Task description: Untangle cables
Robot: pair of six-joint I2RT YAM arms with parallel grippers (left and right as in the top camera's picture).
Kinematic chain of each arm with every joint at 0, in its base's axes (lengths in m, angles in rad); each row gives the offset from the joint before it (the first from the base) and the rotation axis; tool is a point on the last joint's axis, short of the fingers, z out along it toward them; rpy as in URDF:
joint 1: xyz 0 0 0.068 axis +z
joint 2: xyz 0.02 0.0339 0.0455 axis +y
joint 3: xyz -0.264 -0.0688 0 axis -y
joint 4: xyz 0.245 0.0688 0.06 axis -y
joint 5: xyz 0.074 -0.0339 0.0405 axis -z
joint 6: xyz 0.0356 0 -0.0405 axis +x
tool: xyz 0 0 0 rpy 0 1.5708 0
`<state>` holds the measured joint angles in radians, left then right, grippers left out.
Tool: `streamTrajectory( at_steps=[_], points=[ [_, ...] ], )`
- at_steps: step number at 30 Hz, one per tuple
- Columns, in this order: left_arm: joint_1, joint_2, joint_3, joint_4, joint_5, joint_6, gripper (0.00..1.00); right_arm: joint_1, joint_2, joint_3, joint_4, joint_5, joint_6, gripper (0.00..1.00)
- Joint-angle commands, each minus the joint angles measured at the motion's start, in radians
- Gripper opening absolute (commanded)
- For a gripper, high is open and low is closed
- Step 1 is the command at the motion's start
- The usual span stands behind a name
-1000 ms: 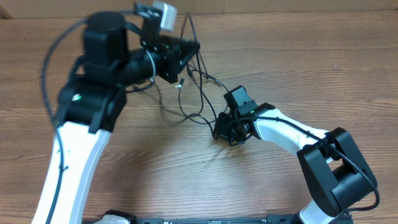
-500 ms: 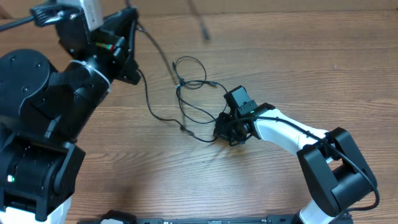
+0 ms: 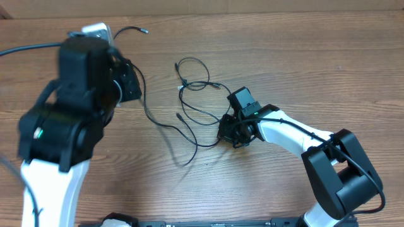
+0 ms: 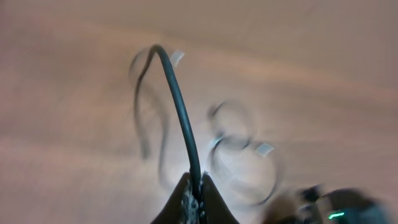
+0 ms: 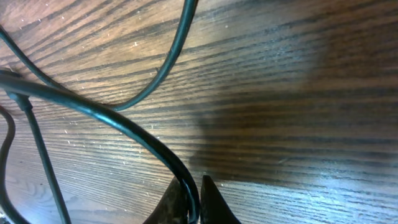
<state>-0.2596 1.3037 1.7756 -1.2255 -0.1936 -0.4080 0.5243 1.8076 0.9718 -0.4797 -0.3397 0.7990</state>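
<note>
Overhead: your left end effector and right end effector each pinch the cables, whose loops sprawl diagonally across the worktop between them, nearer your right.

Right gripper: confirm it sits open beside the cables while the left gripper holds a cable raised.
Not right. The right gripper is shut on a cable strand, not open beside it; the right wrist view shows this. The left gripper does hold a raised cable.
</note>
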Motion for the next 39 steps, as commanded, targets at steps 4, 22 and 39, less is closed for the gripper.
streamTrajectory(
  at_steps=[4, 22, 39],
  points=[
    [0.006, 0.158, 0.011, -0.207, -0.039, -0.102, 0.04, 0.005, 0.008, -0.005, 0.004, 0.007, -0.008, 0.08],
    [-0.032, 0.539, -0.375, -0.194, 0.333, 0.076, 0.04, 0.005, 0.008, -0.005, 0.004, 0.007, -0.008, 0.11],
    [-0.045, 0.54, -0.57, -0.043, 0.533, 0.238, 0.06, 0.005, 0.008, -0.005, 0.005, 0.007, -0.008, 0.17]
  ],
)
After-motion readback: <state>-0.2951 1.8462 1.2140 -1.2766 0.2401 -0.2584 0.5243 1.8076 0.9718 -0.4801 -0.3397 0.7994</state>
